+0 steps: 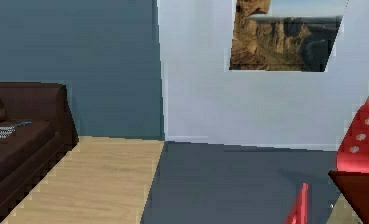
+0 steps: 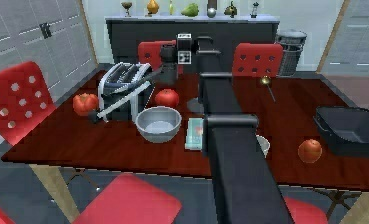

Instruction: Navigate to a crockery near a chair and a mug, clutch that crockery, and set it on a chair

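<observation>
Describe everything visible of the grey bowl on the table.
The grey bowl is round, wide-mouthed and looks like dull metal, with a paler rim. It stands upright on the dark red-brown table, near its nearer edge, and looks empty. Nothing visibly touches it; a red round fruit sits just behind.

The arm (image 2: 235,150) is a dark, almost black bar of square section. It is built of nested lengths, each a little narrower than the one it slides out of, so its outline steps inward at every joint. Each length ends in a rounded collar with a raised lip. The flat top faces carry a dull grey sheen, and the side faces are matte and darker. At the narrow end sit two small white squares (image 2: 186,40) printed with black marks. Beside them is the gripper (image 2: 156,70), a blocky dark body from which two thin fingers (image 2: 152,67) project, the nearer one pale grey with a dark tip.
</observation>
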Available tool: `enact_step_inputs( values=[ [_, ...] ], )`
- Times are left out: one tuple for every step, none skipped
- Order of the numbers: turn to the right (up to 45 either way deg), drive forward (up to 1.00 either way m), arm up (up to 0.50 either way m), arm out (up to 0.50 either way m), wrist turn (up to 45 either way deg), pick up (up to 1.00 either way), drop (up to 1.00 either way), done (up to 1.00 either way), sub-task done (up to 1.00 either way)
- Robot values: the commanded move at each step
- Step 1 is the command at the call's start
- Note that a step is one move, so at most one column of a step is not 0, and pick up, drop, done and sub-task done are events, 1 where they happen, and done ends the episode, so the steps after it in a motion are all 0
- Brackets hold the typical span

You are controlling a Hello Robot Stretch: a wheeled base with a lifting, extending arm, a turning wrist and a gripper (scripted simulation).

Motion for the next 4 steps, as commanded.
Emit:
enact_step_inputs(
  values=[
    [0.0,0.0,0.0,0.0,45.0,0.0,0.0,0.0,0.0],
    [0.0,0.0,0.0,0.0,27.0,0.0,0.0,0.0,0.0],
    [0.0,0.0,-0.24,0.0,0.0,0.0,0.0,0.0,0.0],
    [0.0,0.0,0.0,0.0,0.0,1.0,0.0,0.0,0.0]
  ],
)
